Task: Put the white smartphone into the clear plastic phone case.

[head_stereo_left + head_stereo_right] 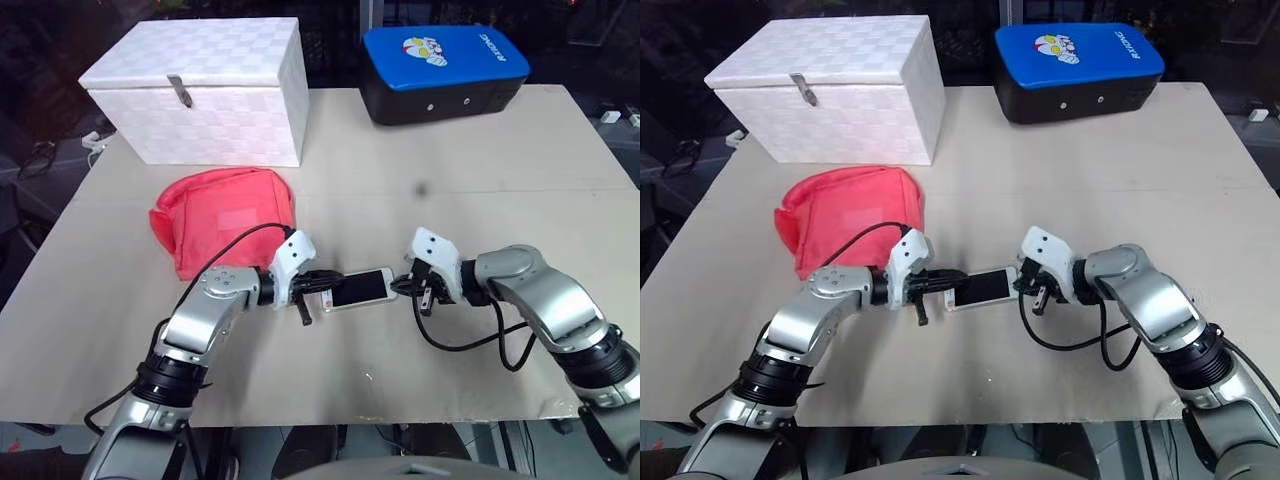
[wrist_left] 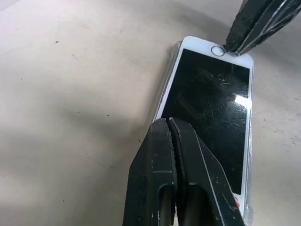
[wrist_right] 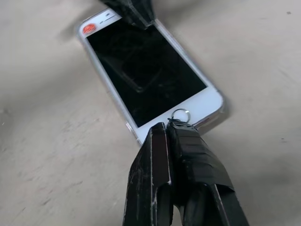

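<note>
Now white smartphone (image 1: pixel 360 288) in clear plastic phone case (image 2: pixel 165 77) — closed left pincer (image 1: pixel 318 287), closed right pincer (image 1: pixel 404 285)

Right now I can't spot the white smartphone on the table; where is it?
The white smartphone lies screen-up near the table's front middle, between the left gripper and right gripper, just right of the red pouch.

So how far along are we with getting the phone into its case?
Looks nearly done: the white smartphone lies screen-up inside the clear plastic phone case, whose rim shows along its edge. In hand: the shut left gripper and shut right gripper sit over opposite ends of the phone, apparently pressing it in. Left: confirm every corner has seated, which I cannot tell from here, then pull both grippers away.
</note>
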Available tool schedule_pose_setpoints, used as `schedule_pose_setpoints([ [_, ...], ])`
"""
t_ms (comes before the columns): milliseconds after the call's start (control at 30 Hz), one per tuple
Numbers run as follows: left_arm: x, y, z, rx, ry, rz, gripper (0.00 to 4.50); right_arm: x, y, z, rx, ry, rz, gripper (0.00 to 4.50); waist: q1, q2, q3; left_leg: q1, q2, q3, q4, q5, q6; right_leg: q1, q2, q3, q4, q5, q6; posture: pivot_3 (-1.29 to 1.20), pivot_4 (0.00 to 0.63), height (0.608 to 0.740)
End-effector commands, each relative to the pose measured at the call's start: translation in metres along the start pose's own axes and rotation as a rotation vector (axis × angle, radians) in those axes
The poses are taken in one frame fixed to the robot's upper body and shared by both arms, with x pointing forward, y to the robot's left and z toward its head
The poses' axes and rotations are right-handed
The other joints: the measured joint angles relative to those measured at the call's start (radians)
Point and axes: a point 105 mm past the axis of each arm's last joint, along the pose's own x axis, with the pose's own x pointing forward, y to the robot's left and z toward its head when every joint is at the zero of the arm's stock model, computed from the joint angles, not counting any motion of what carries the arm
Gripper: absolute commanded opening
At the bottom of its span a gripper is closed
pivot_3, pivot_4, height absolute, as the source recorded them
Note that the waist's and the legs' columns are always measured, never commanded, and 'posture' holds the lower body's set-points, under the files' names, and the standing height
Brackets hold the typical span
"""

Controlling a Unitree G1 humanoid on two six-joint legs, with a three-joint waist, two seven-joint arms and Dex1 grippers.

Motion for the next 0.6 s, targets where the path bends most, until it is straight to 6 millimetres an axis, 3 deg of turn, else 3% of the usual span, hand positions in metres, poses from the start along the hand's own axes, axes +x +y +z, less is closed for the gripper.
schedule_pose_setpoints([
  [33,0.001,-0.009,-0.034,-0.073,0.115,-0.036,0.06,0.001,0.006,0.001,-0.029,0.025,0.021,0.00,0.000,0.000,0.000,0.000,0.000,0.000,0.000,0.000,0.000,0.000,0.000,0.000,0.000,0.000,0.000,0.00,0.150,0.740],
  [467,0.004,-0.016,-0.041,-0.071,0.130,-0.058,0.06,0.010,0.003,-0.027,-0.028,0.194,0.070,0.00,0.001,-0.001,0.000,0.001,0.000,0.000,0.003,0.000,0.000,0.001,0.000,-0.001,0.003,0.000,0.000,0.00,0.150,0.740],
  [600,0.005,-0.016,-0.042,-0.077,0.126,-0.051,0.06,0.014,0.000,-0.053,-0.003,0.309,0.119,0.00,0.001,-0.001,0.000,0.003,0.000,0.000,0.003,0.000,0.000,0.004,0.000,-0.001,0.003,0.000,0.000,0.00,0.150,0.740],
])
